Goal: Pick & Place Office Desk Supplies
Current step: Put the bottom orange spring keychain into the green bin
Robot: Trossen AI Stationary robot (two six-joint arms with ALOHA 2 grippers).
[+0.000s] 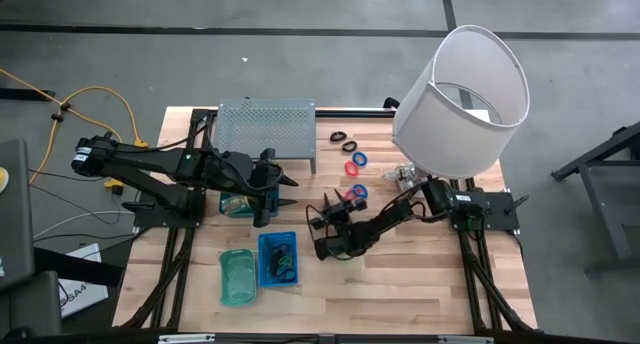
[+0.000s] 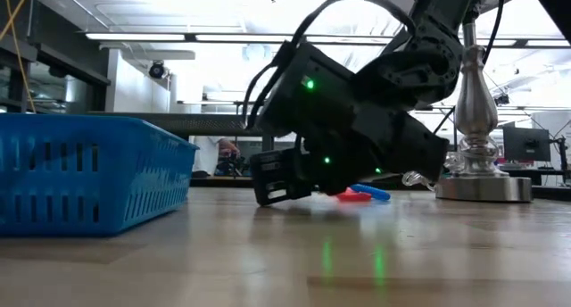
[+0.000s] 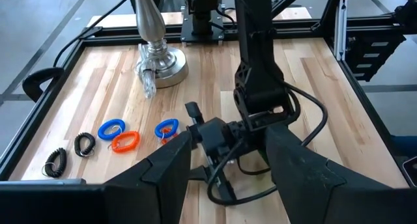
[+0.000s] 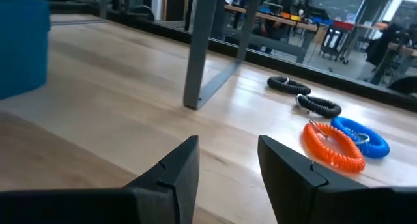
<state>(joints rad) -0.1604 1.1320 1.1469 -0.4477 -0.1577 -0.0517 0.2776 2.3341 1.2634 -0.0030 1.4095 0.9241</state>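
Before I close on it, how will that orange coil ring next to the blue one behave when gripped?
The orange coil ring looks like springy spiral cord, so it will probably flex and squash rather than stay stiff. It seems light and lies flat, so rolling is unlikely. It touches the blue coil ring, which may drag along. The right tool stands open nearby.
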